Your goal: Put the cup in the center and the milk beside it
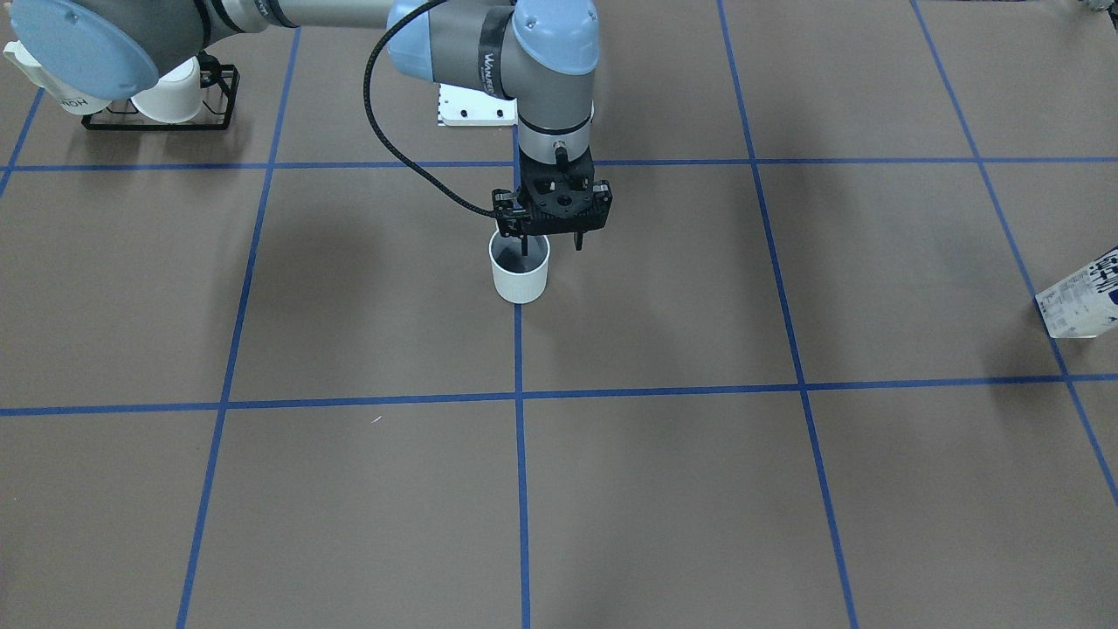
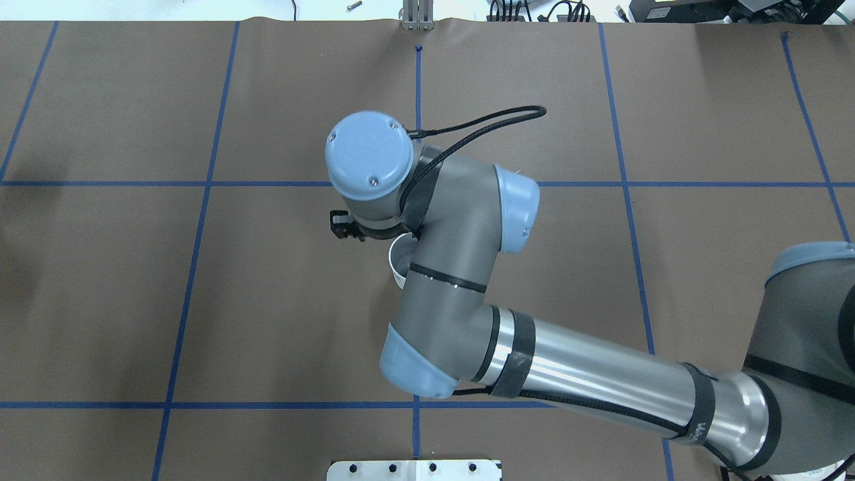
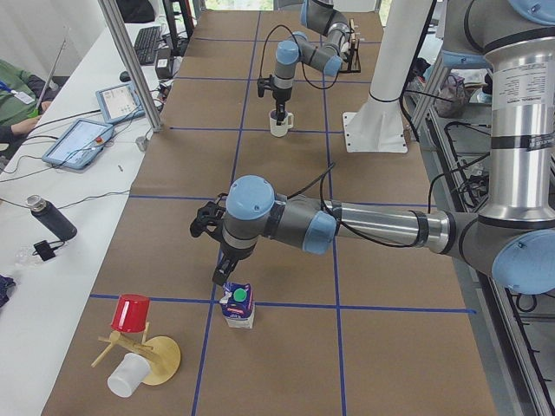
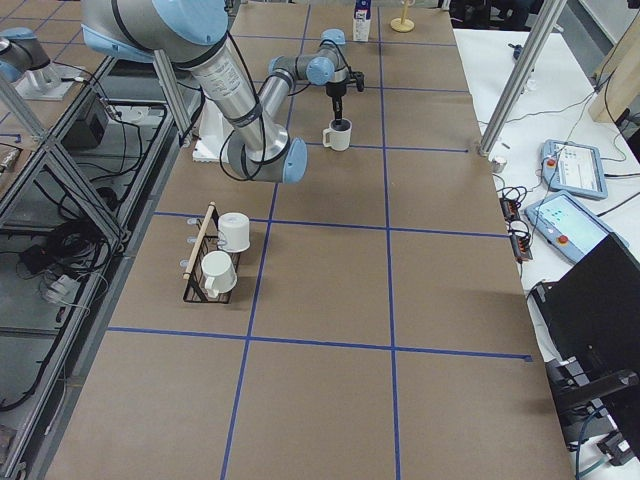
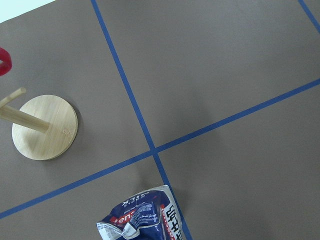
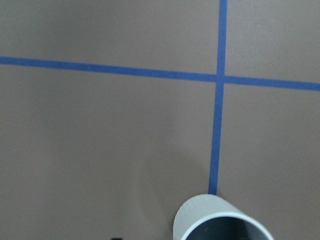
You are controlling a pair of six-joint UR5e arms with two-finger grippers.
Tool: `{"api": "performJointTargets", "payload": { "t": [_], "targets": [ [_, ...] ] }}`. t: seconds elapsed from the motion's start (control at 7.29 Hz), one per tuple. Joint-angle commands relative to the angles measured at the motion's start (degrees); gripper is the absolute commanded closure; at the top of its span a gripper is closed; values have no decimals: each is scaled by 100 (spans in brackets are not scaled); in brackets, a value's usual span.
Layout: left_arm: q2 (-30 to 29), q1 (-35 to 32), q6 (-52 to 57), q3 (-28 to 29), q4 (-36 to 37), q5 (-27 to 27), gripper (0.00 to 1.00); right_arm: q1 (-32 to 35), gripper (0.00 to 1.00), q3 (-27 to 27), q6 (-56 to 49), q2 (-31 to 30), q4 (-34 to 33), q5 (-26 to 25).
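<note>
The cup (image 1: pixel 521 273) is standing upright on the table (image 1: pixel 349 489), sitting on the middle tape line about midway between two crossings. The right end effector (image 1: pixel 550 249) is hanging over it with its fingers spread wide, one dipping inside the cup and the other outside its wall. The milk (image 3: pixel 238 304) is standing well apart from the cup, near the table's far left end, on another tape line. The left end effector (image 3: pixel 222 277) is hovering just above its green cap; it is spread wide.
</note>
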Motion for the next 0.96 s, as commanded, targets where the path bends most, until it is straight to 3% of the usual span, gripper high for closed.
{"api": "performJointTargets", "payload": {
  "t": [0.0,0.14,0.69,0.82],
  "targets": [
    [0,0,7,69,0,0,1,1123,1,182,-924,-84,4,843],
    [0,0,7,52,-9,0,1,1896,1,190,-1828,-415,21,1519],
    [-53,0,-380,-62,-105,0,1,4166,0,533,-5845,-2794,276,2963],
    [-18,0,-406,-27,-314,9,1,4536,0,820,-6393,-3662,276,2924]
  ]
}}
